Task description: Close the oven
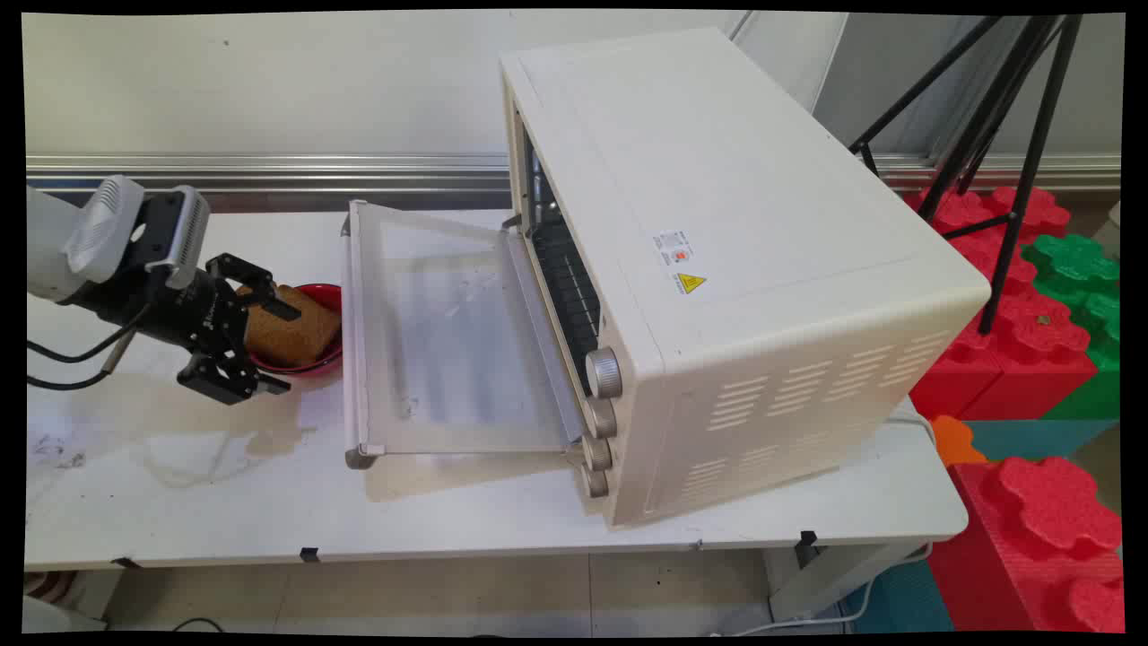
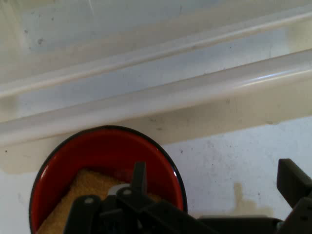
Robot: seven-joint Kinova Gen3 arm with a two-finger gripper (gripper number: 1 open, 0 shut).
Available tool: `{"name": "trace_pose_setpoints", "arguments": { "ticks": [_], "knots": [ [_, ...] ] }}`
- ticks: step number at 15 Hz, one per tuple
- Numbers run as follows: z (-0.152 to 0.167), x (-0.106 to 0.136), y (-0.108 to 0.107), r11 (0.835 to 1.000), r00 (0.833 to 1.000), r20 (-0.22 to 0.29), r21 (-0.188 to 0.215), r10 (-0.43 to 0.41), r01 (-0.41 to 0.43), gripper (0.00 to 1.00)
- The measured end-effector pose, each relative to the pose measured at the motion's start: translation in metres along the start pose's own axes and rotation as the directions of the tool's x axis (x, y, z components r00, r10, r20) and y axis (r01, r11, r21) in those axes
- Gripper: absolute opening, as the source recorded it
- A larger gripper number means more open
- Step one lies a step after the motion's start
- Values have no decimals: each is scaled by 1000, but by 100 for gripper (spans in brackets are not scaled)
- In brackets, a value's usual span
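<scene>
A brown slice of bread (image 1: 300, 330) leans in a red bowl (image 1: 323, 363) on the white table, just left of the toaster oven's lowered door. My gripper (image 1: 278, 350) is at the bowl from the left, open. Its far finger (image 1: 273, 303) is over the bread and its near finger (image 1: 244, 386) is outside the bowl's near rim. In the hand view the red bowl (image 2: 102, 151) with the bread (image 2: 83, 187) lies at the lower left. One finger (image 2: 139, 176) stands over the bowl, the other finger (image 2: 291, 181) is far right, and my gripper (image 2: 214, 178) holds nothing.
A cream toaster oven (image 1: 717, 242) stands on the table's middle and right. Its glass door (image 1: 448, 332) lies open flat toward the bowl, handle bar (image 1: 352, 332) close to the bowl's right rim. A black tripod (image 1: 995, 117) and red and green foam blocks (image 1: 1031, 332) stand beyond the table's right end.
</scene>
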Motion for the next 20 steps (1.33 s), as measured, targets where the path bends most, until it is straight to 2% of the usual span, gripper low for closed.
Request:
{"name": "trace_pose_setpoints", "arguments": {
  "ticks": [12, 20],
  "knots": [
    [34, -5, -6, 998, 999, -10, -50, -35, 35, 100],
    [49, -9, -1, 995, 998, -13, -83, -58, 57, 100]
  ]
}}
